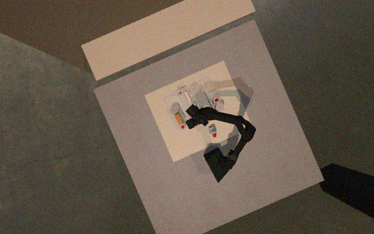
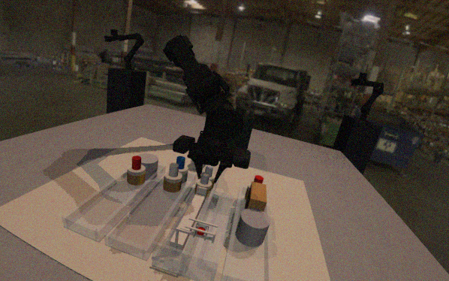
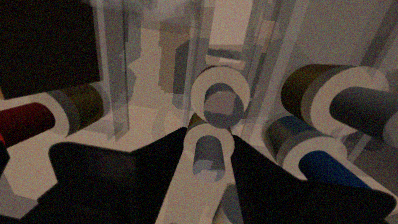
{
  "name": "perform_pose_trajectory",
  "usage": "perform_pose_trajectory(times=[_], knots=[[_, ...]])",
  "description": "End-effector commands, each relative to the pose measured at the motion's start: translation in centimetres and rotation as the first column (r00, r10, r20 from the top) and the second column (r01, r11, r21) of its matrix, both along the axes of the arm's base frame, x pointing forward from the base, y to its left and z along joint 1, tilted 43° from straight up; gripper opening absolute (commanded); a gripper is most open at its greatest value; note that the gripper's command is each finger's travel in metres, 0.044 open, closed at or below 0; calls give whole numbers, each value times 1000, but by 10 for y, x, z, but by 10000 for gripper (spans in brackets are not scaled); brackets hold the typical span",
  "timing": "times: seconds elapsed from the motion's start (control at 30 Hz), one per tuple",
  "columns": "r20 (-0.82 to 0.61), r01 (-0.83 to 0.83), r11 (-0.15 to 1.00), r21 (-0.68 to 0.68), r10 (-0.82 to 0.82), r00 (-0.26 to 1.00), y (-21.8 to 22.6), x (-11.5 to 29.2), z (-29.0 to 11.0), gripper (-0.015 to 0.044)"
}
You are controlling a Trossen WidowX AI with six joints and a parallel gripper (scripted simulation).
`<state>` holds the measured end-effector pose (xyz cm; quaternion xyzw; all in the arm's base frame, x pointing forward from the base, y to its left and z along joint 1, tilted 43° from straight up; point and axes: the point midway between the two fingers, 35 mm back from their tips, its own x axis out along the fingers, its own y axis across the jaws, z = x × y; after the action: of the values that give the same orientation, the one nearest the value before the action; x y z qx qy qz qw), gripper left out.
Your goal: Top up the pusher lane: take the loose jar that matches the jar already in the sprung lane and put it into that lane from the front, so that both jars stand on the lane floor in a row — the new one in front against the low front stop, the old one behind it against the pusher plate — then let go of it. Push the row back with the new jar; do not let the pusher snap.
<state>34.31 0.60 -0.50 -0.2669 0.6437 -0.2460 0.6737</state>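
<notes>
My gripper (image 2: 208,179) (image 3: 208,135) is shut on a grey-capped jar (image 2: 209,171) (image 3: 209,150) with a pale shoulder. The held jar looks roughly upright, at the front end of the sprung lane. The jar in the lane (image 2: 203,185) (image 3: 220,90), also grey-capped with a pale shoulder, stands just behind it; the two overlap in the wrist view, and whether they touch is unclear. The fingers hide the held jar's base, so its contact with the lane floor and the front stop cannot be seen. The pusher plate is not clearly visible.
Beside the lane are a grey-capped jar (image 2: 173,181) (image 3: 320,100) and a blue-capped jar (image 2: 180,163) (image 3: 325,167). A red-capped jar (image 2: 136,174) stands farther left. On the other side are an orange block (image 2: 257,195) and a grey cylinder (image 2: 253,227). A thin frame (image 2: 208,225) spans the lane's rear.
</notes>
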Motion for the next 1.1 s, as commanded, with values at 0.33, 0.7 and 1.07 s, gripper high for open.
perform_pose_trajectory(times=[0.33,0.7,1.07], knots=[[12,-1,1000,-4,2,1000,0,0,1,0],[12,-1,1000,-4,2,1000,0,-3,0,0],[12,-1,1000,-4,2,1000,0,-5,0,0]])
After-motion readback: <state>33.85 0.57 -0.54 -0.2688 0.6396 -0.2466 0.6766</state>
